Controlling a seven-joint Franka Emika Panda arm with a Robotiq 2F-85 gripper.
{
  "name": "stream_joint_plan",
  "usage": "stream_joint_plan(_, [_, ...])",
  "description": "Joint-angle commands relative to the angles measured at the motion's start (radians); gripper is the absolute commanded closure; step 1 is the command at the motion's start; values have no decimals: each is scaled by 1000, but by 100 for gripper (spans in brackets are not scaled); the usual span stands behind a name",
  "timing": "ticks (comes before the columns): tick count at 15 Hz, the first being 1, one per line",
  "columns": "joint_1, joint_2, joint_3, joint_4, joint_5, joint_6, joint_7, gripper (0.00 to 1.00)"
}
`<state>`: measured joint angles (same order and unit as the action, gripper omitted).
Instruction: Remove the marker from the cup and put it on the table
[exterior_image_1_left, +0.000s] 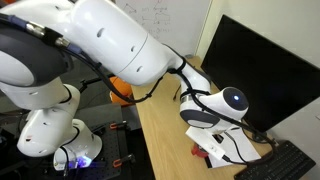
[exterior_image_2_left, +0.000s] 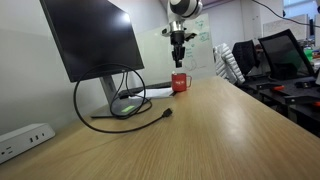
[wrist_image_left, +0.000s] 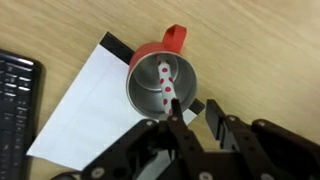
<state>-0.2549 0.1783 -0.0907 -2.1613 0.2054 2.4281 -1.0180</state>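
Observation:
The cup (wrist_image_left: 142, 97) is red outside and silvery inside, and stands on a white sheet with its handle pointing away. The marker (wrist_image_left: 165, 80), white with red dots, leans inside it. My gripper (wrist_image_left: 193, 104) hovers just over the cup's near rim. Its jaws stand a little apart, with the cup's rim, white paper and a black corner showing between them. The left finger (wrist_image_left: 172, 112) is next to the marker's lower end, and the marker lies outside the gap. In an exterior view the gripper (exterior_image_2_left: 179, 60) hangs straight above the red cup (exterior_image_2_left: 180, 83) on the table (exterior_image_2_left: 210, 130).
A white sheet of paper (wrist_image_left: 85, 115) lies under the cup, with a black keyboard (wrist_image_left: 14, 100) to its left. A monitor (exterior_image_2_left: 95, 35) on a stand, a looping black cable (exterior_image_2_left: 125, 112) and a white power strip (exterior_image_2_left: 25, 135) sit along the table's far side.

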Motion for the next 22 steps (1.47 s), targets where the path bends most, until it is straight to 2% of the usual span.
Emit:
stream_joint_plan(1, [-8,-4,1,-17,33,42,-24,62])
stream_joint_plan(5, [-14,17,2,-8,27,56,-31,59])
stream_joint_plan(9, [-16,61,9,14,14,70,-22,65])
stream_joint_plan(15, [-25,127,21,59,1,89,-5,59])
stream_joint_plan(17, [-27,148,24,75,-8,85,-8,60])
stream_joint_plan(19, [-29,169,28,89,-15,84,-10,64])
stream_joint_plan(20, [-33,178,33,96,-14,81,-17,70])
stream_joint_plan(21, [-32,186,33,101,-22,83,-10,88])
stream_joint_plan(22, [-31,193,33,105,-30,86,-4,90])
